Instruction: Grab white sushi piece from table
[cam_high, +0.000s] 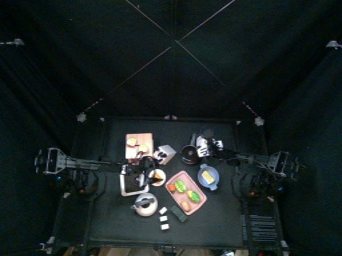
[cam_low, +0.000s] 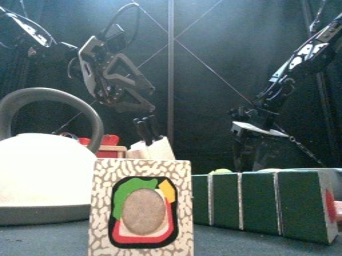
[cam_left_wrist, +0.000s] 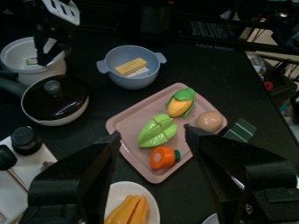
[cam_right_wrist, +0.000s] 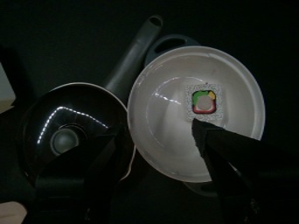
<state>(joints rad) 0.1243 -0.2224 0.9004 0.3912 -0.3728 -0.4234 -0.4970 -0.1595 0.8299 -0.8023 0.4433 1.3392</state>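
At the table's (cam_high: 107, 200) front edge, the white sushi piece (cam_low: 140, 205) stands upright. Its speckled white wrap frames a cut face with a pale oval, green, red and yellow. No end effector touches it. Just to its right lies a row of green blocks (cam_low: 267, 200) with white stripes, and to its left, a little further back, sits a white kettle (cam_low: 40, 165) with a grey hoop handle.

Further back, at mid-table, the left end effector (cam_left_wrist: 158, 144) hangs released, its jaws spread wide with nothing between them. It hangs over a pink tray (cam_left_wrist: 128, 118) that carries corn (cam_left_wrist: 181, 102), a green leaf (cam_left_wrist: 158, 131), an orange carrot piece (cam_left_wrist: 163, 157) and a peach-coloured ball (cam_left_wrist: 211, 121). One green block (cam_left_wrist: 239, 129) lies just beside the tray.

Beyond the tray stand a blue bowl (cam_left_wrist: 131, 66) with a yellow piece in it, and a black pot (cam_left_wrist: 52, 96) with its lid on.

Farther back on the right, the right end effector (cam_right_wrist: 163, 144) is released too, jaws apart and gripping nothing. It is poised above a white pan (cam_right_wrist: 176, 79), which holds a small roll (cam_right_wrist: 205, 101). A glossy black lid (cam_right_wrist: 70, 122) lies beside the pan, against its rim.
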